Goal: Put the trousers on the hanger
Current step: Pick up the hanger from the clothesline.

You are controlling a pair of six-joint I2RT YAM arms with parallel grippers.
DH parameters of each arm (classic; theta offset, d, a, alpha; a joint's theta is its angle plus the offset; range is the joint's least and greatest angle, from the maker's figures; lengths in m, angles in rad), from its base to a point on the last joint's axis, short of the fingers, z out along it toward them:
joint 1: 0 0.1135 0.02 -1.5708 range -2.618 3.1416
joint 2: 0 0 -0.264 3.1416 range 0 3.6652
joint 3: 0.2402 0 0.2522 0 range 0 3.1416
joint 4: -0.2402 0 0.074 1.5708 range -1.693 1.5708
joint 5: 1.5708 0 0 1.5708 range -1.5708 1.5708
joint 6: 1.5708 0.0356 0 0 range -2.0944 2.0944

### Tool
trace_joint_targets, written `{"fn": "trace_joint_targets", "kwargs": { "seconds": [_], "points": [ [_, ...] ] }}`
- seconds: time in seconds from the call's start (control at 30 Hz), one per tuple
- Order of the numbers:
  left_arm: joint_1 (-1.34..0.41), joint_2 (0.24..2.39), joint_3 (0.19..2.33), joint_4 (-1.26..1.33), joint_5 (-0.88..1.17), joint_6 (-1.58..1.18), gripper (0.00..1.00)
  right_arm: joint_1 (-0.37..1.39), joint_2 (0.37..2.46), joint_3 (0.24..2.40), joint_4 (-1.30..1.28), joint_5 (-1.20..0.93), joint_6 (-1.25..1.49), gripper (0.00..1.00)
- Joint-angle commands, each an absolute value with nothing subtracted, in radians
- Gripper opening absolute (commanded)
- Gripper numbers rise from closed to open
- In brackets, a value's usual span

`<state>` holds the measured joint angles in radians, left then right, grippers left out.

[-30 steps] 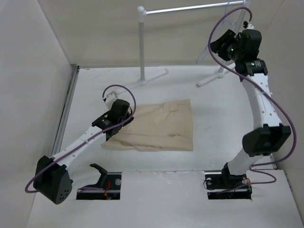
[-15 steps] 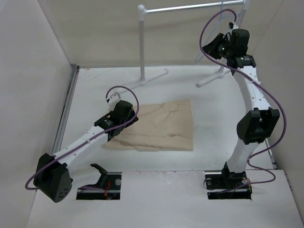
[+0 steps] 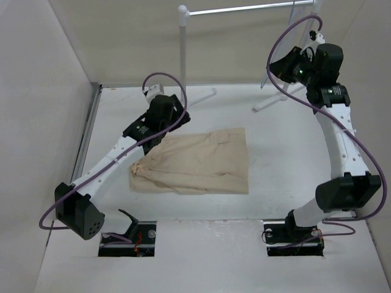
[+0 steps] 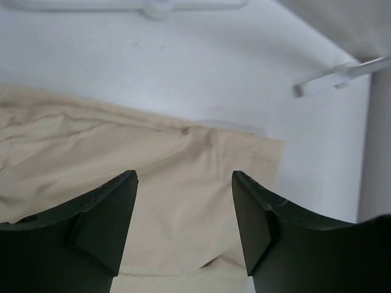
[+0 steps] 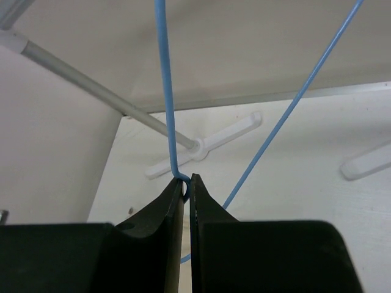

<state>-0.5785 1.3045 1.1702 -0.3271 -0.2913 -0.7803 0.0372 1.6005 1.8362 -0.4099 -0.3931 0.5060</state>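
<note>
Logged trousers point(image 3: 198, 162) lying folded into a rough rectangle near the middle of the worktop point(image 3: 275, 152), beige cloth flat except for a bunched, wrinkled left end. Found left gripper point(image 4: 183, 177) raised over the far left part of the cloth, not touching it, with both dark fingers point(image 4: 104, 226) set wide apart and nothing between them; through the gap, saw creased tan fabric and its far edge against the white surface. Noted right arm reaching up and back toward the garment rack point(image 3: 182, 55) at the far side, wrist close under the metal rail point(image 3: 244, 9). Read right gripper point(image 5: 187, 183) as pressed together on the hanger point(image 5: 164, 91) – thin pale blue wire pinched at the fingertips, one strand running straight up from the pinch, a second strand slanting up to the right. Could not make out the hanger's hook in the wrist view; in the overhead view only a faint thin line below the rail beside the right wrist. Placed hanger well apart from the trousers – up by the rack at the far right, cloth down on the worktop. Spotted white rack feet point(image 5: 208, 146) resting on the worktop beneath the clamped wire.
</note>
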Motion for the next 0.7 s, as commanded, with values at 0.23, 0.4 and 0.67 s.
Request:
{"fn": "trace_joint_targets", "kwargs": {
  "seconds": [0.23,0.4,0.67],
  "points": [
    [-0.715,1.526,1.687,-0.334,-0.046,-0.614,0.52,0.162,1.246,1.338,-0.371,-0.330,0.489,0.08],
    [-0.832,1.682,1.891,-0.388,-0.009,-0.548,0.55,0.234,1.137,1.142,-0.402,-0.282,0.509,0.08],
    [-0.904,1.880,2.029,-0.417,-0.005,-0.526,0.60,0.330,1.003,0.948,-0.416,-0.227,0.572,0.08]
  ]
}}
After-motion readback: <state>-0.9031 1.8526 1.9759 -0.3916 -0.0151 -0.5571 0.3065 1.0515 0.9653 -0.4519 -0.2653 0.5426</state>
